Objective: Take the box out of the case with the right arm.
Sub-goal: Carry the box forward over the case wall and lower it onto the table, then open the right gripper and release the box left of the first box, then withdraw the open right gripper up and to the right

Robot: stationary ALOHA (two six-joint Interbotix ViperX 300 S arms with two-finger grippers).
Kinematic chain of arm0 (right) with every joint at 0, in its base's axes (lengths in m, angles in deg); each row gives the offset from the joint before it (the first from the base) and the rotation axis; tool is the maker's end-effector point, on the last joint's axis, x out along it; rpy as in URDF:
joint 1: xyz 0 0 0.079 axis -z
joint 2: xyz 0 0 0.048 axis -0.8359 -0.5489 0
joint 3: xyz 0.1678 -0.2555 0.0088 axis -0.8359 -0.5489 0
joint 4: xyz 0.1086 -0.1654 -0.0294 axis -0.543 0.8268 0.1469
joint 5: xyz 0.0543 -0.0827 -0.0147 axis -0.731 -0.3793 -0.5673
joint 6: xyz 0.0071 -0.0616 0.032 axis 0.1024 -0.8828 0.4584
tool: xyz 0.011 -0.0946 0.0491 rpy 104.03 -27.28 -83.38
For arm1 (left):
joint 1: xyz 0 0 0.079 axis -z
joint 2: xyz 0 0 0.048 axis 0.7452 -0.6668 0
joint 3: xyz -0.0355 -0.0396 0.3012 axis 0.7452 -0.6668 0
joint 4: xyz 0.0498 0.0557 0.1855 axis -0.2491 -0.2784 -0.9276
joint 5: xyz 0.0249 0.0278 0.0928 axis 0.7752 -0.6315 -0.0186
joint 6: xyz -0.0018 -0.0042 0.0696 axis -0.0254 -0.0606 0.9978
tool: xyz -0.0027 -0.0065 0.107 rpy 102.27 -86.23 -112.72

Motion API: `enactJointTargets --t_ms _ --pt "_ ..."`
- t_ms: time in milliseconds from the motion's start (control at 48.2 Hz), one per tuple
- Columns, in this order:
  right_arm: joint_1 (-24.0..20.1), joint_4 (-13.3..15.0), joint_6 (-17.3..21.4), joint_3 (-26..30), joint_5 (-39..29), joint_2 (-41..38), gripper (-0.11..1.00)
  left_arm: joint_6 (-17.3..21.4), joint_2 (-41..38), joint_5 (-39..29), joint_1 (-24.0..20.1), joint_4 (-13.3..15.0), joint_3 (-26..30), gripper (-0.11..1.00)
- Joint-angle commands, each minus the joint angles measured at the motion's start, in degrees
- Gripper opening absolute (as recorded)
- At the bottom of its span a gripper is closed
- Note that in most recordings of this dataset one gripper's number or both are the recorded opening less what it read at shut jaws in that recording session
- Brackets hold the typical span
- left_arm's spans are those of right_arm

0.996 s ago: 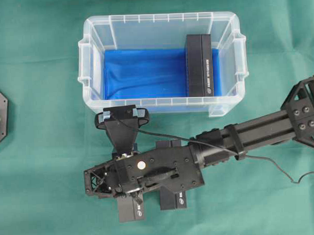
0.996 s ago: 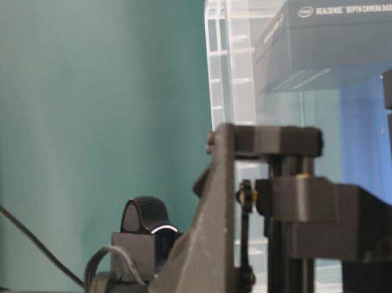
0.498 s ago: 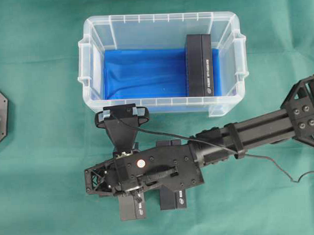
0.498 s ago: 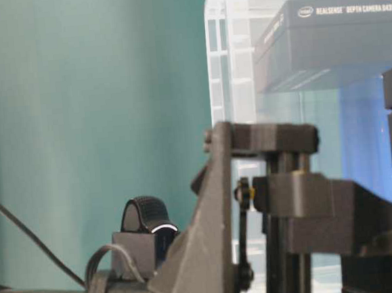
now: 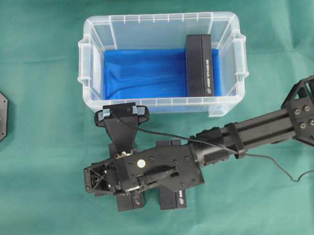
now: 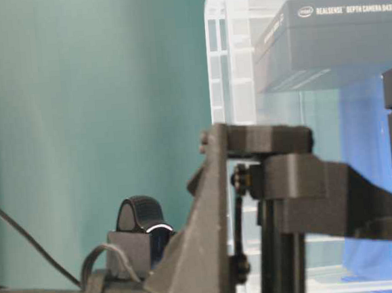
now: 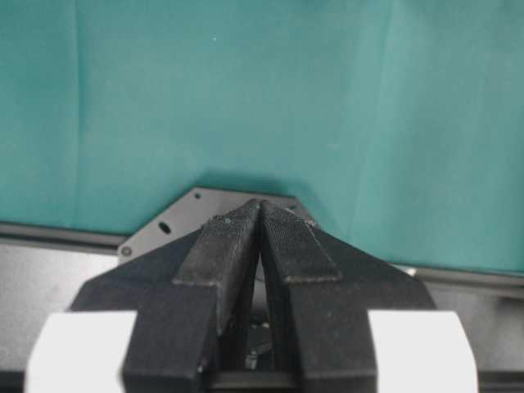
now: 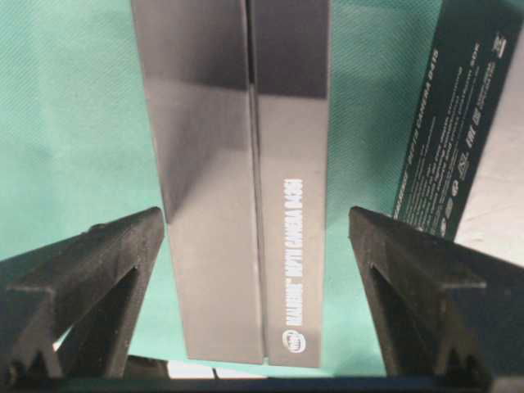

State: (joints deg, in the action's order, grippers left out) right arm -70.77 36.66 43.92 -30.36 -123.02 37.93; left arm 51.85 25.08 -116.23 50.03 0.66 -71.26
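The right arm [image 5: 260, 132] reached leftward, low over the green worktop [image 5: 40, 168] in front of the case [image 5: 86, 73]. Its gripper [image 8: 258, 237] stood spread, clear of the black box [image 8: 246, 180] lying between its fingers. A second box [image 5: 173, 199] was mostly hidden under the wrist. Another box [image 5: 199, 64] stood inside the case. The left gripper [image 7: 260, 237] was pressed together.

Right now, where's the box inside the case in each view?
Overhead: box standing at the right end of the case.
Table-level: upper right, seen through the clear case wall.
Left wrist: not in it.
Right wrist: not in it.
Shared landmark: the clear case, in both exterior views.
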Motion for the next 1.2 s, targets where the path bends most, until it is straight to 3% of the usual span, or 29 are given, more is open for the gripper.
enactJointTargets --t_ms 0,290,664,1079,1183 --pt "0.00 0.18 0.00 0.70 0.18 2.02 0.89 0.09 -0.26 0.35 -0.18 -0.09 1.49 0.00" --pt "0.18 1.76 0.09 1.23 -1.76 5.36 0.89 0.09 -0.26 0.35 -0.18 -0.09 1.49 0.00" --pt "0.18 7.21 -0.53 7.29 -14.85 9.49 0.89 0.09 -0.35 0.35 -0.18 -0.09 1.49 0.00" --pt "0.53 7.12 -1.85 7.91 -15.56 10.20 0.87 0.18 -0.62 0.35 -0.18 -0.09 1.49 0.00" --pt "0.35 7.03 -3.69 7.56 -16.79 11.43 0.87 0.09 -0.62 0.35 -0.18 -0.09 1.49 0.00"
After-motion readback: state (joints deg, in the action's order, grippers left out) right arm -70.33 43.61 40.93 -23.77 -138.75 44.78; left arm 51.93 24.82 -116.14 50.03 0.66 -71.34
